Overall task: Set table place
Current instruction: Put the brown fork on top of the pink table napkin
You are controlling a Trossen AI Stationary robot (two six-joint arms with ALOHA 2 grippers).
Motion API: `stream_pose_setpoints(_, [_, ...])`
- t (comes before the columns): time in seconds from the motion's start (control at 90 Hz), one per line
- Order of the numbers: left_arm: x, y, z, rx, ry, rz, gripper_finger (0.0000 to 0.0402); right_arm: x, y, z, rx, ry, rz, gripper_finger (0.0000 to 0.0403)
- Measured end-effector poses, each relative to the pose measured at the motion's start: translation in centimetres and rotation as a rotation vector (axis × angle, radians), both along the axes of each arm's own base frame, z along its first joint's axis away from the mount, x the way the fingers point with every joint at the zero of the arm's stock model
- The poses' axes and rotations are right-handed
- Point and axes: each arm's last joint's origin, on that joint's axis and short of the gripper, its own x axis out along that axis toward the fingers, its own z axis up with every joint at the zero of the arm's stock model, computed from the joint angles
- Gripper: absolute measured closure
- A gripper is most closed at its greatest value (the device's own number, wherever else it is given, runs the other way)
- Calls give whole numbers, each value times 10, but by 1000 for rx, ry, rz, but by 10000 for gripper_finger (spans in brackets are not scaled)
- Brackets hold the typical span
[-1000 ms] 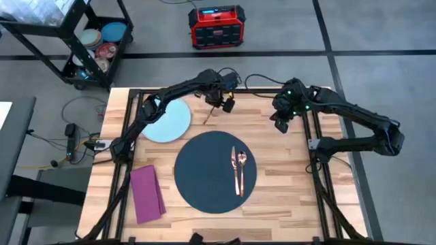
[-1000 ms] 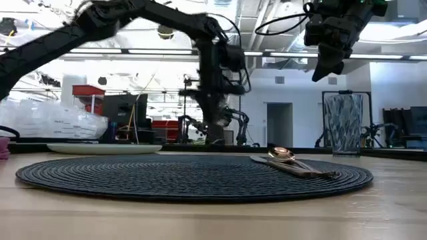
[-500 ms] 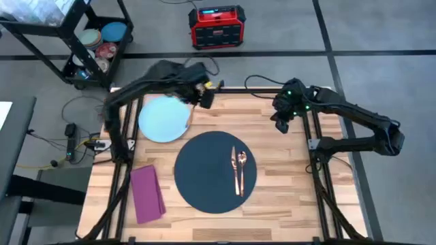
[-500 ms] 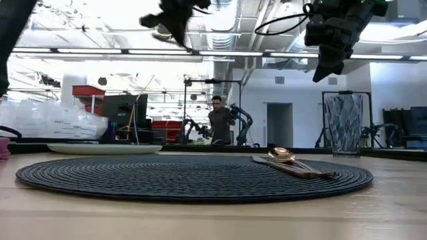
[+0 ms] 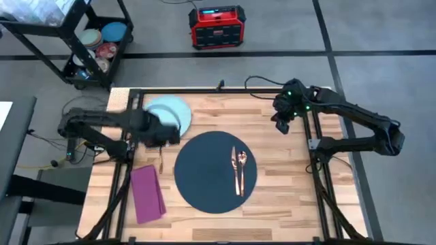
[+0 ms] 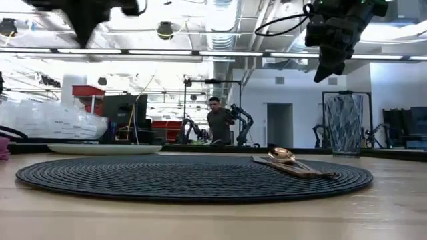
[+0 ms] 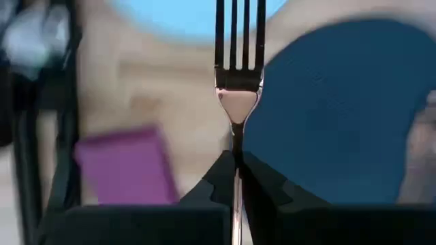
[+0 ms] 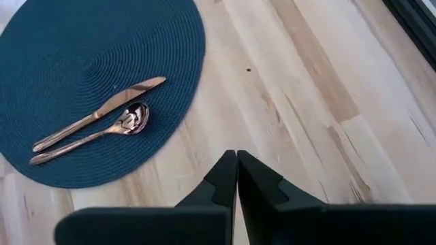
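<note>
I see my left hand gripping the fork (tines outward) between plate and napkin; right hand closed, empty, above the tabletop.

We see red-and-black box on grey floor beyond tabletop's far edge. We note black wheeled cart off far left corner, stacked coloured dishes on its lower shelf. Person stands in room behind.
</note>
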Motion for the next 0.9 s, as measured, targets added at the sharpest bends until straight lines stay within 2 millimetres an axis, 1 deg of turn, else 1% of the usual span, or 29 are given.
stream_pose_setpoints(0.089, [-2, -23, -25, -50, 24, 24, 401, 1, 2, 0, -1, -1, 10, 403])
stream_pose_setpoints(0.189, [-5, -47, -54, -89, 6, 75, 401, 2, 3, 0, -4, -6, 20, 403])
stream_pose_setpoints(0.256, [-10, -59, -71, -107, -2, 121, 401, 3, 4, 0, -5, -7, 25, 403])
stream_pose_setpoints(0.311, [-15, -66, -82, -138, 18, 112, 401, 3, 4, 0, -5, -8, 25, 403])
stream_pose_setpoints(0.4, [-21, -68, -95, -176, 85, 121, 401, 3, 4, 0, -5, -8, 25, 403])
stream_pose_setpoints(0.511, [-28, -65, -105, -169, 134, 129, 401, 3, 4, 0, -4, -6, 25, 403])
stream_pose_setpoints(0.6, [-34, -64, -112, -191, 177, 138, 401, 3, 4, 0, -4, -5, 25, 403])
stream_pose_setpoints(0.667, [-38, -65, -121, -221, 204, 142, 401, 3, 4, 0, -3, -4, 25, 403])
stream_pose_setpoints(0.789, [-39, -69, -136, -282, 173, 126, 401, 3, 4, 0, -2, -2, 25, 403])
stream_pose_setpoints(0.9, [-40, -71, -146, -297, 164, 117, 401, 3, 4, 0, -1, -2, 25, 403])
